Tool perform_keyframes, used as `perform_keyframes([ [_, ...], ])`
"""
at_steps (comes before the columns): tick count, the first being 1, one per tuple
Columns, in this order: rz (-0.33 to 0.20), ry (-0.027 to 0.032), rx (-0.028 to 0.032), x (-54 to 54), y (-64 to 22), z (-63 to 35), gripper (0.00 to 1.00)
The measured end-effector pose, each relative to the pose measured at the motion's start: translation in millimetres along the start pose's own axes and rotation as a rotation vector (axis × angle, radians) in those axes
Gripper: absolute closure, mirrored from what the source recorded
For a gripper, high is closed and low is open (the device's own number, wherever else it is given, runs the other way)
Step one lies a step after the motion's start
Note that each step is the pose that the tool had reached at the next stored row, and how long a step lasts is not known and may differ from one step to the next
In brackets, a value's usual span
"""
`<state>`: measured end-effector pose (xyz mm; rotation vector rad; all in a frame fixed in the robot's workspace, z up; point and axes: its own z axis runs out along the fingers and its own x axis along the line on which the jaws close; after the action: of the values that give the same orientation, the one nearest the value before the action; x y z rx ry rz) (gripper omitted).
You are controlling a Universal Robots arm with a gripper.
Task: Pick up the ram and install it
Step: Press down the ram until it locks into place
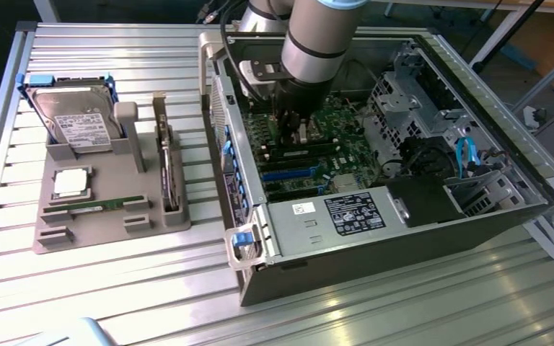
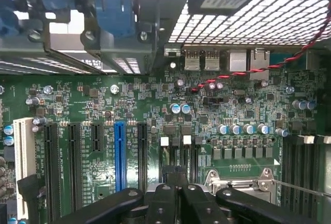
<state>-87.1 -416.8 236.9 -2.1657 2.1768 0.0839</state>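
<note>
Ram (image 1: 96, 206) lay on its long edge in a shallow groove near the front of the grey tray (image 1: 113, 232), well apart from the gripper (image 1: 291, 124). It was a thin green board, and the groove held it upright, probably so that fingers could close on its flat sides. The tray looked like matte moulded plastic with a shaped seat for each part. A hard drive (image 1: 75, 115) leaned in blue rails at the back, a square silver processor (image 1: 72, 182) lay flat in the middle, and a dark card (image 1: 168, 166) stood on edge on the side nearer the case (image 1: 374, 238). The tray sat on a table (image 1: 113, 58) of ribbed aluminium slats.

The case lay on its side with its panel off, which left the motherboard (image 2: 155, 110) facing up and open to reach from above. The arm (image 1: 316, 36) reached down into it. In the wrist view the gripper (image 2: 175, 175) was clenched, its black fingers pressed together low over the board beside the long memory slots. I could not tell whether anything thin sat between them. The board was glossy green, crowded with silver-capped capacitors, black slots and one blue slot (image 2: 120, 154).
</note>
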Motion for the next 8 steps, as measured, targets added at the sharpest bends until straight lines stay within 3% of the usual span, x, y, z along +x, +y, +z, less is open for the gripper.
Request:
perform_keyframes([
  [2,0.000,0.0018,-0.0001,-0.1,0.0,-0.8,0.90],
  [3,0.000,0.0082,-0.0001,-0.3,0.0,-0.8,0.90],
  [5,0.000,0.0481,-0.0001,-0.4,0.1,-0.9,0.90],
  [6,-0.001,0.0599,0.0000,-0.6,0.1,-0.8,0.90],
  [8,-0.001,0.0612,0.0001,-1.2,0.0,-0.7,0.90],
])
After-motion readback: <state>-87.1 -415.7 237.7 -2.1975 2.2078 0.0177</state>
